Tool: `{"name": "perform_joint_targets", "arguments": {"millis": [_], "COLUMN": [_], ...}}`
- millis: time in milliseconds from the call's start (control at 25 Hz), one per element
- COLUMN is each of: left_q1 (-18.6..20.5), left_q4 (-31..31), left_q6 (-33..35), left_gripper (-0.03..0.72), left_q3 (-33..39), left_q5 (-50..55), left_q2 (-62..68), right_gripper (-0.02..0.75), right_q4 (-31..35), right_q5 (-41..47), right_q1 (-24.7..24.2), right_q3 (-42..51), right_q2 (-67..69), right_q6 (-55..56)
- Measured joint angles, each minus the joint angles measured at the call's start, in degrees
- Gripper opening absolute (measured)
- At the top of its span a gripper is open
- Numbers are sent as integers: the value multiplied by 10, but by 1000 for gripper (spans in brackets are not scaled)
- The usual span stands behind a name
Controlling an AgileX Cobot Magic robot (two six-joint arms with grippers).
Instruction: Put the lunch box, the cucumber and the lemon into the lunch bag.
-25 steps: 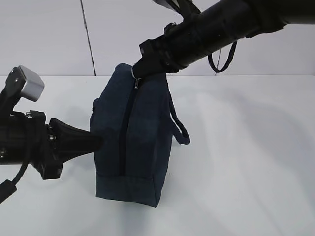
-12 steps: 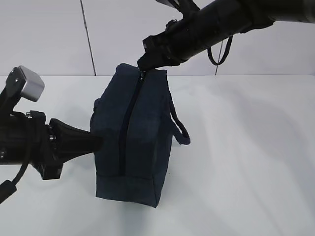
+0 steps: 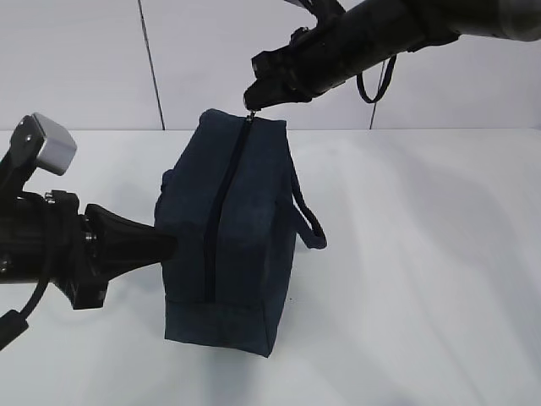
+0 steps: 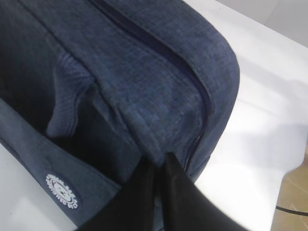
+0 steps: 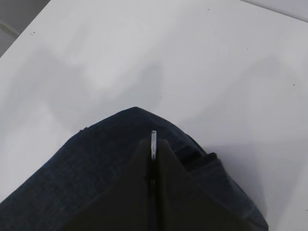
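I have the lunch bag standing mid-frame on the tabletop, zipper undone along its whole visible length. My right gripper has its jaws pinching the ring pull; my left gripper nips the fabric. Nothing is packed; box, cucumber and lemon aren't in view.

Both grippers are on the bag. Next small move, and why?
Probably finish drawing the right gripper along the zipper, which looks undone. It pinches the ring pull at the bag's top end, while the left gripper pinches fabric to brace it.
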Motion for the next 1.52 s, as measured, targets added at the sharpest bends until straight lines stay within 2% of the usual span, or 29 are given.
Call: {"name": "perform_joint_targets", "arguments": {"millis": [240,680,1000,1160,1320,1520], "left_q1": [0,0,0,0,0,0], "left_q4": [0,1,1,2,1,-10], "left_q6": [0,0,0,0,0,0], "left_gripper": [-6,-6,-6,-6,-6,-6], "left_q3": [0,0,0,0,0,-1], "left_q5": [-2,-10,-18,-34,-63,-143], "left_q2": [0,0,0,0,0,0], "right_gripper": [8,8,8,8,8,8], "right_q4": [0,-9,-57,-101,-151,-227], "right_q5": [-4,-17,-17,-8,34,165], "right_q1": [-18,-22,-22,-23,-23,-23], "right_q3": [-19,-68,-105,-108,-124,-177], "right_q2": [22,94,148,159,160,160], "right_q6": [6,7,8,10,12,12]}}
